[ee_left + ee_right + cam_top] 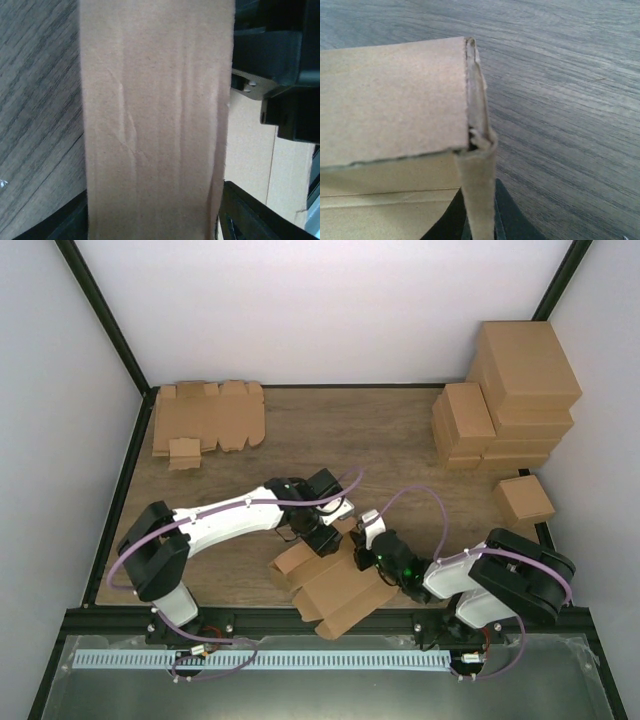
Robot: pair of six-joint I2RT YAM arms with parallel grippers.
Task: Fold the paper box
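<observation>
The paper box [340, 595] is a partly folded brown cardboard piece lying at the near middle of the wooden table. My left gripper [322, 538] is at its far left corner. In the left wrist view one upright panel [155, 115] fills the space between my wide-open fingers [240, 215], and the left gripper [155, 220] stands open around it. My right gripper [368, 558] is at the box's far right side. In the right wrist view it [480, 220] is shut on a thin doubled wall edge [479, 180] at the box's corner, beside a flat panel [395, 95].
A pile of flat cardboard blanks [205, 418] lies at the back left. Folded brown boxes [510, 400] are stacked at the back right, with one small box [525, 498] in front of them. White walls and a black frame enclose the table.
</observation>
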